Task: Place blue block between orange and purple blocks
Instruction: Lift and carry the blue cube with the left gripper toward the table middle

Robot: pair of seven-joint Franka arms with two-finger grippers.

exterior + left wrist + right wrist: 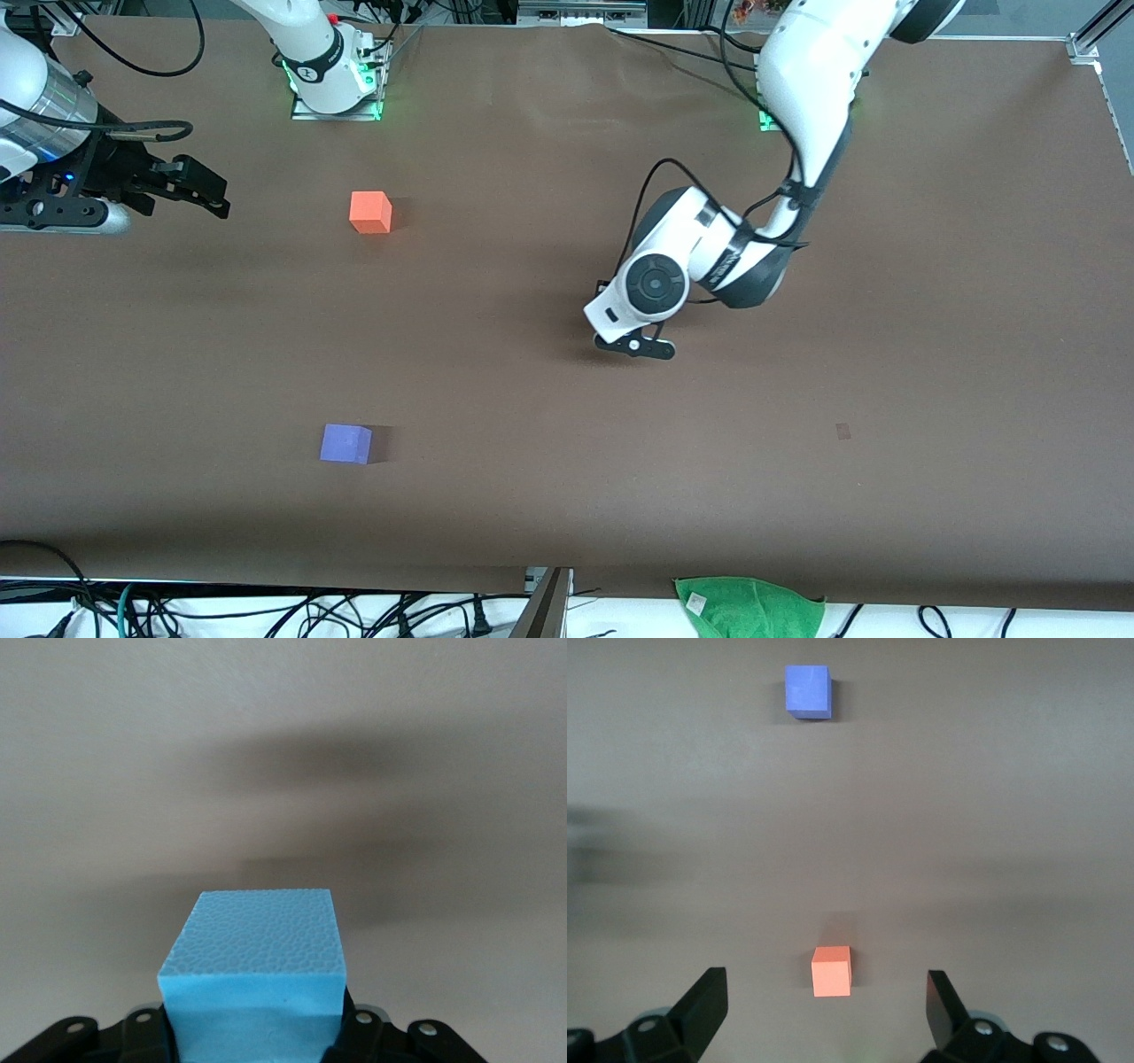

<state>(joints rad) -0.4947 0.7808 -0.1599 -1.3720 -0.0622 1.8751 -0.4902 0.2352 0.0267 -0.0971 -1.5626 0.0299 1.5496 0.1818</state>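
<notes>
Small matte sky-blue cube sits clamped between the fingers of the left claw, above the brown worktop. No readable writing. Left arm bent, wrist low, well apart from the bright orange cube. Violet-purple cube lies nearer the front camera than the orange cube. Right claw waits spread wide toward the right arm's end, empty.

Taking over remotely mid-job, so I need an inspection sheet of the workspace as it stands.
Surface: brown table, one small dark mark.
Job's things: orange block farther from the front camera, purple block nearer; blue block in left gripper.
Clutter: green cloth at the near edge.
Grippers: left gripper mid-table, shut on blue block; right gripper open, waiting at the right arm's end.
Cables: tangle under the near edge.
Surroundings: white floor, metal frame rails, equipment behind the far edge.
</notes>
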